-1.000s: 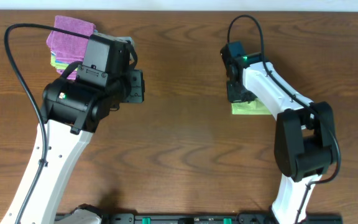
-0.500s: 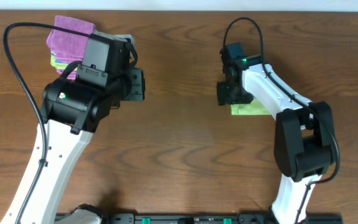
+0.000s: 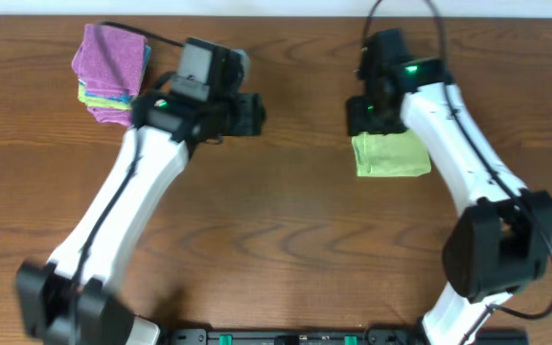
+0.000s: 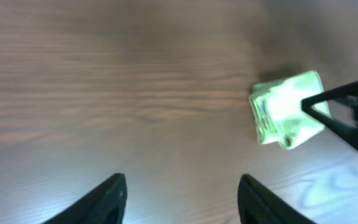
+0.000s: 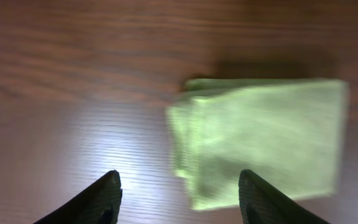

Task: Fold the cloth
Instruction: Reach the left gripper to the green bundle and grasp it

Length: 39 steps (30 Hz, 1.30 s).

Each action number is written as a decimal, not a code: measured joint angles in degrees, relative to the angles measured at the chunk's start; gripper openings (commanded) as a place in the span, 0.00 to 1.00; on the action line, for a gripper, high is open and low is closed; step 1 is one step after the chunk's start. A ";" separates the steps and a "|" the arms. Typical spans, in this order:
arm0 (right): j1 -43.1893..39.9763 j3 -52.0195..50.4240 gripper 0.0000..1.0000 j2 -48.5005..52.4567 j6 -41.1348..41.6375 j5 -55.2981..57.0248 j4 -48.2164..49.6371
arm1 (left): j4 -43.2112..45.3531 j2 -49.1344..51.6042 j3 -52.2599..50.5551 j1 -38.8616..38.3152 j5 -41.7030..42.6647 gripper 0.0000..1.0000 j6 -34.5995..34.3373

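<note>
cloth (image 3: 391, 154) | lime green, folded rectangle, flat on table (image 3: 276, 225) | left hand (image 4: 182, 186) spread | right hand (image 5: 180, 183) spread

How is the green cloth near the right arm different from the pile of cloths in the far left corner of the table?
The green cloth is one single folded piece; the pile holds several cloths stacked. The green cloth is light green all over; the pile shows purple on top with a green layer beneath. The green cloth lies right of centre; the pile lies at the far left. Both rest folded on the wooden table.
</note>
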 measured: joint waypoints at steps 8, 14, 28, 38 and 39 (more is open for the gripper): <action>-15.34 -1.07 0.02 0.11 0.26 -2.58 -0.24 | 19.54 15.93 -2.05 -4.33 15.58 0.81 -2.19; -18.93 -6.58 0.01 0.11 0.24 -3.61 4.83 | 30.84 22.60 -2.10 -9.25 20.17 0.82 -6.10; -21.59 -14.10 0.01 1.46 1.46 -5.09 15.93 | 41.66 30.47 -2.10 -10.71 23.82 0.87 -14.25; -21.59 -14.14 0.02 8.07 3.56 -6.47 20.22 | 46.21 33.03 -2.10 -12.22 23.93 0.89 -20.20; -21.59 -14.14 0.02 8.55 3.69 -6.49 20.37 | 46.21 33.05 -2.10 -12.33 24.00 0.89 -21.00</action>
